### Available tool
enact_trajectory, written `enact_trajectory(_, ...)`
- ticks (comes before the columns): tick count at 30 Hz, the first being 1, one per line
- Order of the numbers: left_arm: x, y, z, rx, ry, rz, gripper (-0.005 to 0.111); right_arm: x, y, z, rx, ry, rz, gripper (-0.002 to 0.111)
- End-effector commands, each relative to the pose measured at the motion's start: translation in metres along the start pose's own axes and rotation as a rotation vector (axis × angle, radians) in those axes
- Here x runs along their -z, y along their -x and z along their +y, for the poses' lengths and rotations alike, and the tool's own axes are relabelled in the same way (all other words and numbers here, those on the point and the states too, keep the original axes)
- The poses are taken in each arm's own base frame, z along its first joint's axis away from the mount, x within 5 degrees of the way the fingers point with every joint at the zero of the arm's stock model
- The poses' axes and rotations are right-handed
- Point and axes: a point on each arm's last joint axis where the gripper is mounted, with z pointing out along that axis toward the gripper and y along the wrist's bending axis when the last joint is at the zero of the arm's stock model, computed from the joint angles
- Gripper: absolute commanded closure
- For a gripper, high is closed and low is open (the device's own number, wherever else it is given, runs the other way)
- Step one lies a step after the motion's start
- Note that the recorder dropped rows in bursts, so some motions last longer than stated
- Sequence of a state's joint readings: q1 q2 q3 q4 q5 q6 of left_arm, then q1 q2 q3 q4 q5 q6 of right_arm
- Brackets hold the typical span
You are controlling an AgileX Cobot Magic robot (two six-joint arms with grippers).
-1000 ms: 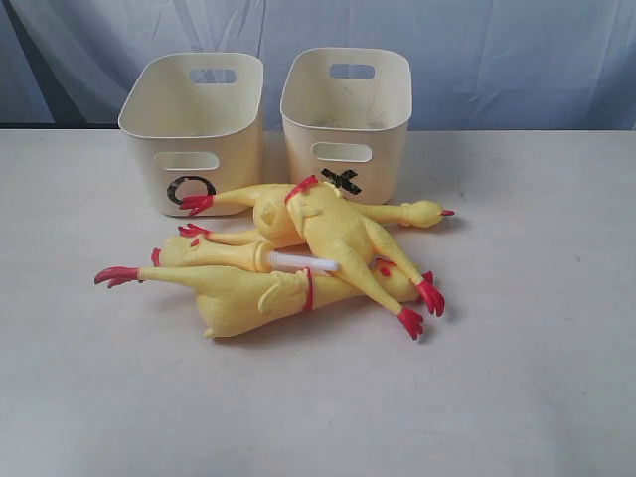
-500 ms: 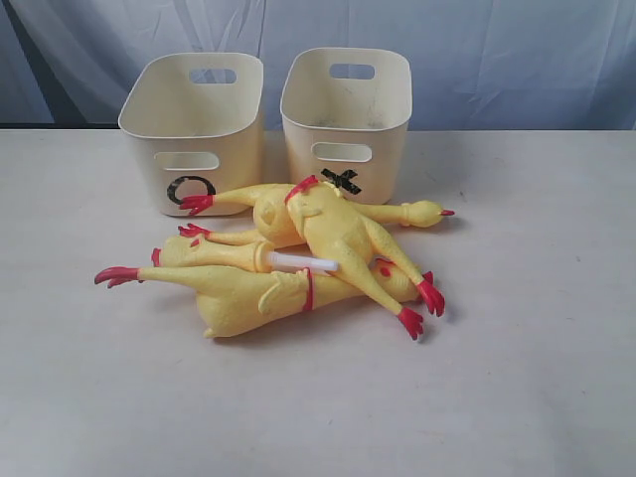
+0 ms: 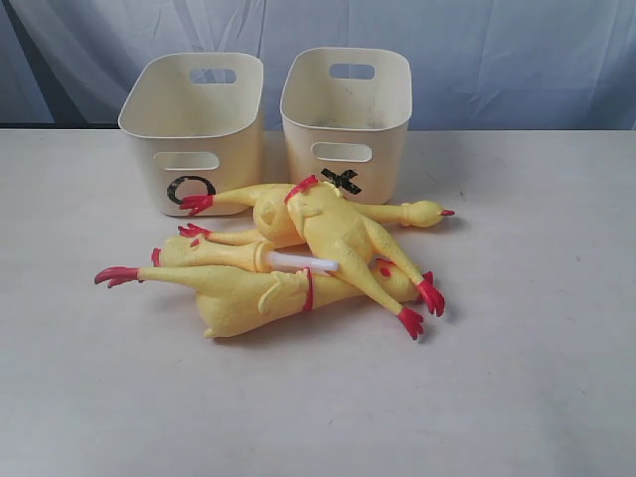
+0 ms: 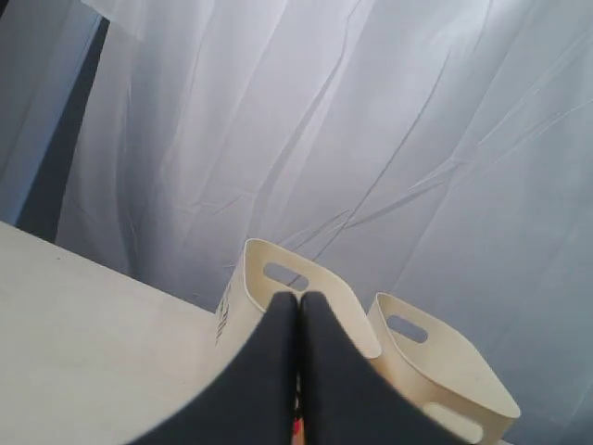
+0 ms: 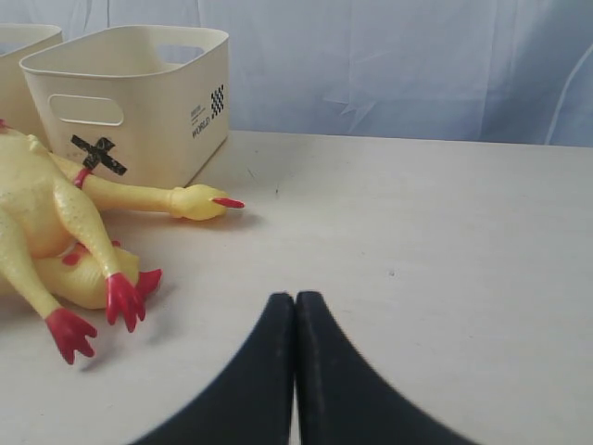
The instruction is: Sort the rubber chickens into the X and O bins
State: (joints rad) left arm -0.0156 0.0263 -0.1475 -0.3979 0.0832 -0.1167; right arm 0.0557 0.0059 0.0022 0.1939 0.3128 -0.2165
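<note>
1. Writing: the left tub, the O bin (image 3: 191,134), has a black O on its near wall, under the handle slot. The right tub, the X bin (image 3: 346,114), has a black X made of crossed tape strips. On the X bin's right side wall is a small printed label (image 5: 204,116) with a checkered patch. Its lettering is too small to read with certainty.
2. Both bins are smooth cream plastic with rounded corners and oval handle slots. They stand upright, side by side, at the far edge of the pale matte table (image 3: 537,378).
3. The rubber chickens (image 3: 298,258) lie in one heap on the table just in front of the bins. They are glossy yellow, long and limp, with red feet, combs and neck bands.
4. The top chicken (image 3: 333,234) lies diagonally. Its comb lies just left of the X, and its red feet point near-right.
5. Under it, one chicken's head (image 3: 422,213) points its beak right. The nearest chicken (image 3: 258,296) stretches its feet left.
6. A red foot overlaps the O, and a white tube (image 3: 298,261) shows in the middle of the heap.
7. A creased pale-blue curtain (image 3: 497,60) hangs behind the table.
8. The left gripper (image 4: 297,301) has its black fingers pressed together and holds nothing. It is raised, with the bins beyond it.
9. The right gripper (image 5: 295,301) is likewise pressed together and empty. It is raised over bare table, to the right of the heap and apart from it.
</note>
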Motion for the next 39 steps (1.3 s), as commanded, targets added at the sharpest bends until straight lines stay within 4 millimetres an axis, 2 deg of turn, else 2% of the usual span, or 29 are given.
enact_trajectory(1,-0.009,0.016,-0.013,-0.039,0.001,0.091,0.106,0.001,0.002,0.0,0.003,0.003,-0.015,0.109)
enact_trajectory(6,-0.03,0.028,-0.027,-0.139,0.004,0.291,0.106,0.001,0.002,0.0,0.003,0.003,-0.015,0.109)
enact_trajectory(12,-0.056,0.03,-0.043,-0.362,-0.13,0.49,0.106,0.001,0.002,0.0,0.003,0.003,-0.015,0.109)
enact_trajectory(20,-0.088,0.025,-0.053,-0.502,-0.31,0.561,0.106,0.001,0.002,0.0,0.003,0.003,-0.015,0.109)
enact_trajectory(25,-0.116,0.015,-0.058,-0.496,-0.431,0.636,0.106,0.001,0.002,0.0,0.003,0.003,-0.015,0.109)
enact_trajectory(34,-0.172,-0.012,-0.05,-0.475,-0.496,0.783,0.106,0.001,0.002,0.0,0.003,0.003,-0.015,0.109)
enact_trajectory(39,-0.201,-0.028,-0.062,-0.443,-0.516,0.807,0.106,0.001,0.002,0.0,0.003,0.003,-0.015,0.109)
